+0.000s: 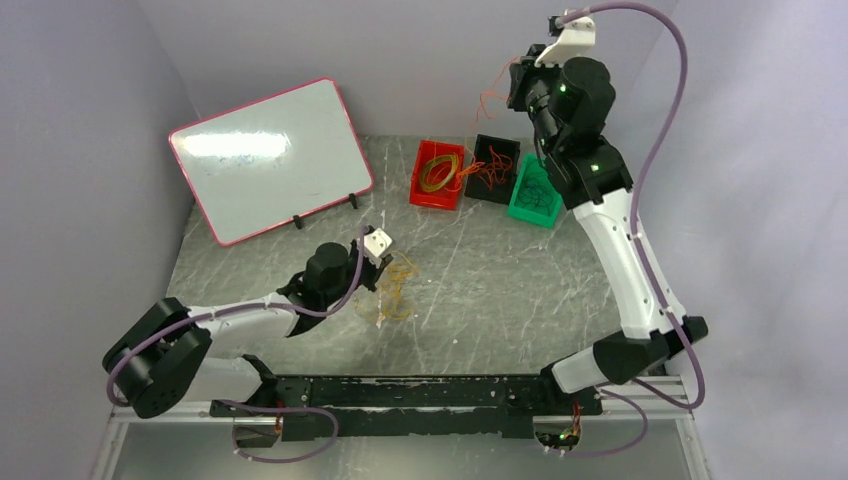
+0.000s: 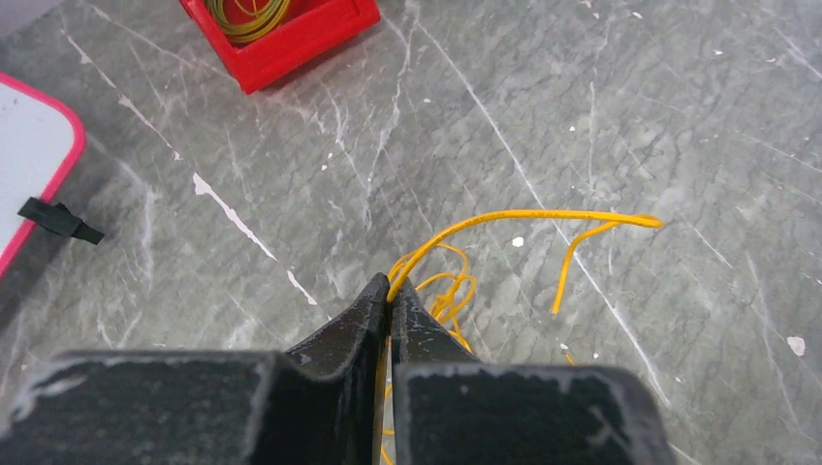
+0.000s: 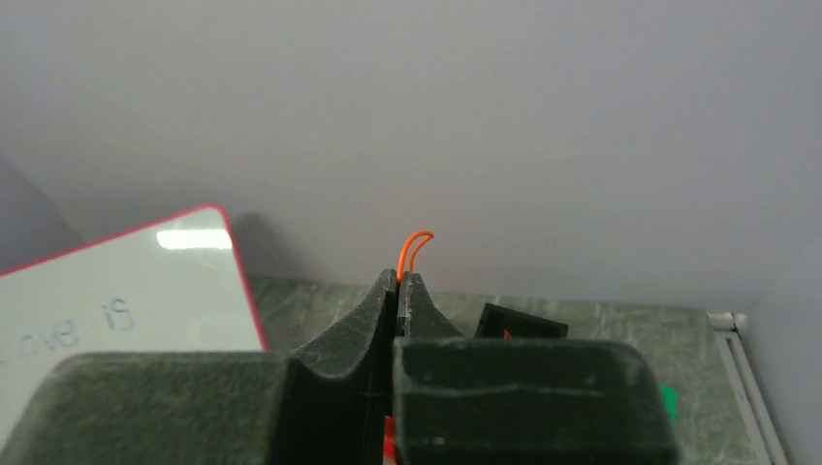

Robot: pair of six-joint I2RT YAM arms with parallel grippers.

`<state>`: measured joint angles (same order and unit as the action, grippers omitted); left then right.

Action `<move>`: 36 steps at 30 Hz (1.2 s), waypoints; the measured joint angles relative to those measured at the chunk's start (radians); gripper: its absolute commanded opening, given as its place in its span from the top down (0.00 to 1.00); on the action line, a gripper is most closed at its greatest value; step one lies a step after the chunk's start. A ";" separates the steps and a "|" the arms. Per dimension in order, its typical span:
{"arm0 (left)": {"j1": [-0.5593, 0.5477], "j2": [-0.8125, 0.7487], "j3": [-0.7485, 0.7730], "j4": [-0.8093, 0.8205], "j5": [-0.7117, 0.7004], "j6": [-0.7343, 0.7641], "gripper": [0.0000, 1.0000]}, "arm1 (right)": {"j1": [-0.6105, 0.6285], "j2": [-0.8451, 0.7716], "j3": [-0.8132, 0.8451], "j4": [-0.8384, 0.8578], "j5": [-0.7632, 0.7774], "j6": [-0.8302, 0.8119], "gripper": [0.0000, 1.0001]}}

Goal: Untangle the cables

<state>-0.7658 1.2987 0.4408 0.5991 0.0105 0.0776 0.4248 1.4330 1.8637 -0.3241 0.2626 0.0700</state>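
— What is the surface like?
— A grey marbled table [image 1: 500,290] with pale veins, closed in by plain lilac-grey walls. A pink-edged whiteboard [image 1: 270,155] leans on small black feet at the far left. Three small bins stand in a row at the far middle. A red bin [image 1: 437,172] holds coiled yellowish loops, a black bin [image 1: 495,168] holds orange-red strands, and a green bin [image 1: 535,195] holds dark loops.
— And the cables outside the bins?
— A loose tangle of yellow cables [image 1: 395,290] lies on the table left of centre, well apart from the bins.
— How does the left arm sit?
— Low and stretched out over the table, with its wrist angled down at the tangle. The left gripper [image 2: 390,291] has its jaws pressed together on one strand of the yellow cables. That strand arcs out from the tips and bends back to a free end over the stone.
— The right arm?
— It stands tall from its base, elbow bent, with the wrist high above the black bin, near the back wall. The right gripper [image 3: 398,281] is clamped tight on a thin orange cable [image 3: 415,247]. A small loop pokes out past the fingertips, and in the top view the rest hangs in the air above the bins.
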 measured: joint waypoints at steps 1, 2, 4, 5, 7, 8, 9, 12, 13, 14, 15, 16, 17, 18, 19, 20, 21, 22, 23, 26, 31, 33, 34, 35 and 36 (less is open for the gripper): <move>0.000 -0.012 0.000 -0.010 0.003 0.002 0.93 | -0.010 0.016 -0.003 0.000 -0.003 0.003 1.00; -0.001 -0.028 0.000 -0.023 0.006 0.005 0.93 | -0.021 0.030 -0.006 0.000 -0.007 0.008 1.00; -0.001 -0.051 0.000 -0.041 0.013 0.010 0.93 | -0.047 0.053 -0.018 0.003 -0.020 0.019 1.00; -0.002 -0.064 0.001 -0.053 0.014 0.012 0.93 | -0.061 0.061 -0.028 0.006 -0.025 0.025 1.00; -0.002 -0.080 0.002 -0.067 0.018 0.016 0.93 | -0.085 0.074 -0.053 0.017 -0.039 0.037 1.00; -0.002 -0.086 0.002 -0.073 0.019 0.017 0.93 | -0.098 0.082 -0.068 0.024 -0.047 0.044 1.00; -0.002 -0.089 0.002 -0.075 0.020 0.018 0.93 | -0.107 0.087 -0.079 0.031 -0.051 0.050 1.00; -0.002 -0.089 0.002 -0.082 0.020 0.020 0.93 | -0.139 0.108 -0.125 0.064 -0.076 0.071 1.00; -0.002 -0.089 0.002 -0.082 0.020 0.020 0.93 | -0.150 0.118 -0.136 0.074 -0.086 0.079 1.00; -0.002 -0.089 0.002 -0.083 0.021 0.020 0.93 | -0.160 0.131 -0.141 0.083 -0.100 0.086 1.00; -0.002 -0.089 0.002 -0.084 0.021 0.020 0.93 | -0.168 0.143 -0.141 0.089 -0.108 0.090 1.00; -0.002 -0.089 0.002 -0.084 0.021 0.020 0.93 | -0.180 0.161 -0.141 0.102 -0.122 0.097 1.00; -0.002 -0.088 0.002 -0.087 0.022 0.020 0.93 | -0.192 0.180 -0.140 0.109 -0.136 0.104 1.00; -0.002 -0.087 0.002 -0.089 0.022 0.020 0.93 | -0.200 0.192 -0.140 0.115 -0.144 0.110 1.00; -0.002 -0.086 0.002 -0.090 0.022 0.020 0.93 | -0.207 0.204 -0.140 0.119 -0.150 0.114 1.00; -0.002 -0.085 0.002 -0.091 0.022 0.020 0.93 | -0.216 0.218 -0.140 0.125 -0.159 0.119 1.00; -0.002 -0.084 0.002 -0.092 0.022 0.020 0.93 | -0.224 0.231 -0.140 0.130 -0.166 0.124 1.00; -0.002 -0.084 0.002 -0.093 0.022 0.020 0.93 | -0.230 0.241 -0.140 0.134 -0.172 0.129 1.00; -0.002 -0.083 0.002 -0.094 0.023 0.020 0.92 | -0.235 0.249 -0.140 0.137 -0.179 0.130 1.00; -0.002 -0.082 0.002 -0.094 0.031 0.020 0.82 | -0.250 0.270 -0.140 0.144 -0.194 0.138 1.00; -0.002 -0.072 0.002 -0.095 0.041 0.019 0.45 | -0.266 0.294 -0.140 0.157 -0.211 0.140 1.00; -0.002 -0.071 0.002 -0.095 0.043 0.018 0.24 | -0.271 0.299 -0.140 0.157 -0.222 0.143 1.00; -0.002 -0.071 0.003 -0.096 0.043 0.016 0.18 | -0.273 0.300 -0.140 0.156 -0.229 0.144 1.00; -0.003 -0.071 0.005 -0.095 0.043 0.014 0.15 | -0.275 0.300 -0.140 0.154 -0.234 0.147 1.00; -0.003 -0.072 0.006 -0.095 0.044 0.013 0.13 | -0.275 0.299 -0.135 0.152 -0.242 0.149 1.00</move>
<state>-0.7685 1.2266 0.4465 0.5045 0.0544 0.0906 0.1497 1.7325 1.7283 -0.1719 0.0208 0.2188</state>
